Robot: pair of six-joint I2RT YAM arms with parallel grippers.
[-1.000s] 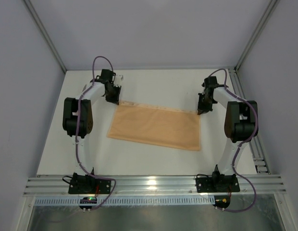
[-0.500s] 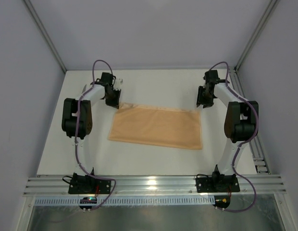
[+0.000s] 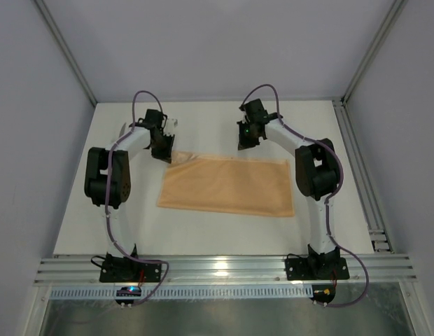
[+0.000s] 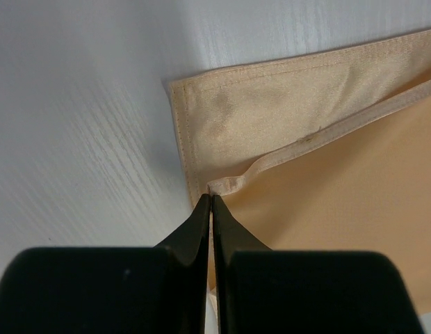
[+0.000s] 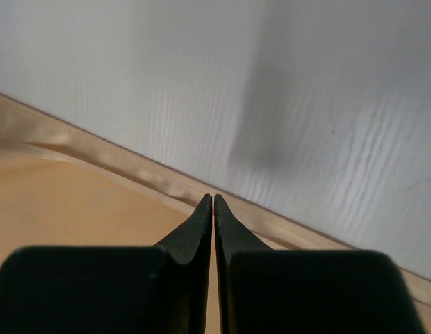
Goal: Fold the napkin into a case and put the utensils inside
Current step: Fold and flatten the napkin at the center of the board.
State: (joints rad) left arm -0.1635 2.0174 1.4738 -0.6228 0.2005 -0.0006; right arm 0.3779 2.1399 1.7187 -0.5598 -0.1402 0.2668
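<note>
The peach-orange napkin (image 3: 227, 185) lies folded as a wide flat rectangle in the middle of the white table. My left gripper (image 3: 166, 152) is at its far left corner, shut on the upper layer's hem. In the left wrist view the fingertips of that gripper (image 4: 212, 197) pinch the hem, and the lower layer of the napkin (image 4: 285, 97) spreads beyond. My right gripper (image 3: 246, 140) hovers by the middle of the far edge. Its jaws (image 5: 213, 197) are shut with nothing seen between them, over the hem of the napkin (image 5: 55, 209). The grey tip of a utensil shows beside my left arm.
Grey enclosure walls stand close around the table (image 3: 217, 119) on the left, far and right sides. An aluminium rail (image 3: 224, 266) carrying both arm bases runs along the near edge. A slotted track (image 3: 365, 189) lines the right side.
My right gripper has left the napkin's far right corner and swung left to the middle of the far edge, shut again. The left gripper keeps its hold on the far left corner.
</note>
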